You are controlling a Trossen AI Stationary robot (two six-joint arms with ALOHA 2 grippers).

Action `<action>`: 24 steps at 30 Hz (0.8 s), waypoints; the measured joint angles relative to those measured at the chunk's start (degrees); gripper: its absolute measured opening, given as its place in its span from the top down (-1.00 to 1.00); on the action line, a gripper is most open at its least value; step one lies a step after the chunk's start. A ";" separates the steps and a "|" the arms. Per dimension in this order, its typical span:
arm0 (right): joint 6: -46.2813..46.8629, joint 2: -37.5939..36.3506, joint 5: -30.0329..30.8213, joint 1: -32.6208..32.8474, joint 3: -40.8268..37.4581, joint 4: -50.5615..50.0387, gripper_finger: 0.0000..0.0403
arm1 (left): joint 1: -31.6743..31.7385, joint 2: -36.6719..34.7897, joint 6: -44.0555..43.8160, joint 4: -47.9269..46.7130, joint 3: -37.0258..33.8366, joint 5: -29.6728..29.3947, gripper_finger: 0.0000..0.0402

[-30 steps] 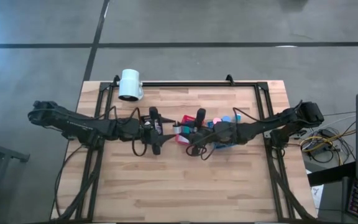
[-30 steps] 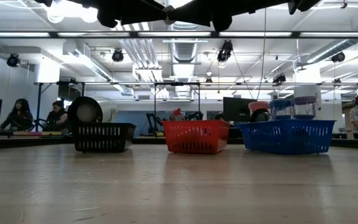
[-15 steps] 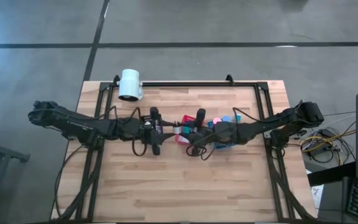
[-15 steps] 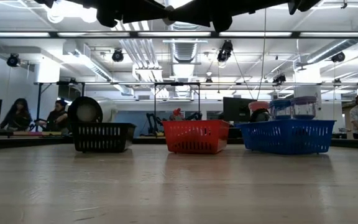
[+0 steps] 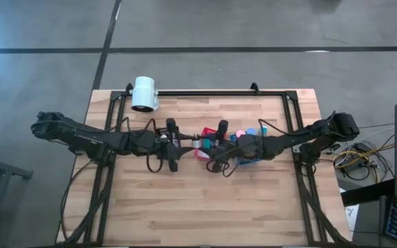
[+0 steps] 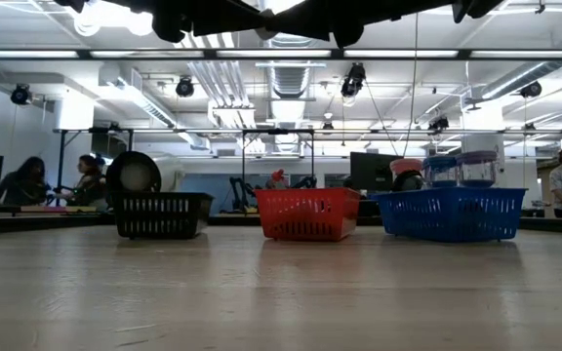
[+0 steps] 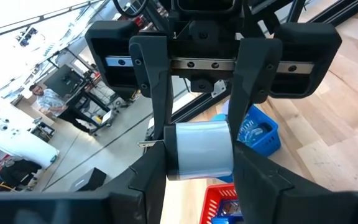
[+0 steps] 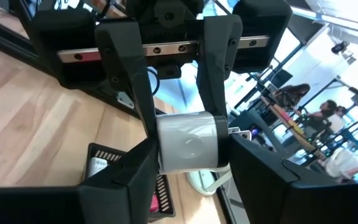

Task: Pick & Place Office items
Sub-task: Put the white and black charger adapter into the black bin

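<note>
Worktop centre: both arms on one white roll

Wooden worktop (image 5: 198,207) on a grey concrete floor, with a big white cylinder (image 5: 144,93) at the far left corner. Both arms reach in to mid-worktop and meet tip to tip. The left gripper (image 5: 185,142) comes from the left and the right gripper (image 5: 205,143) from the right. Between them is one office item, a small white roll (image 7: 199,149), held up off the worktop. In the left wrist view the right arm's fingers (image 7: 157,93) are at both sides of the roll, and the left arm's own fingers flank its near end. The right wrist view shows the mirror of this. The left fingers are clenched on the roll; the right fingers are opening.

In the low view three baskets stand in a row near mid-worktop: black tray (image 6: 162,214), red tray (image 6: 306,214), blue tray (image 6: 452,214). The blue one holds clear containers; other contents are too small to tell. In the high view the red and blue trays sit partly under the right arm. Seated people (image 6: 27,180) are in the room behind, and another person is at the far right.
</note>
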 joint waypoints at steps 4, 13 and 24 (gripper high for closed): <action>1.62 -0.31 -0.17 0.00 0.00 -0.22 0.01 | 0.00 -0.02 0.00 0.00 0.00 -0.03 0.25; 3.43 -2.26 -0.75 0.09 -0.09 -0.31 -0.07 | 0.02 -2.72 -1.38 -1.17 -0.04 -0.45 0.25; 17.51 -16.95 -18.12 -1.00 -5.51 -7.83 0.08 | 0.07 -19.32 -10.77 -13.58 -2.34 4.78 0.25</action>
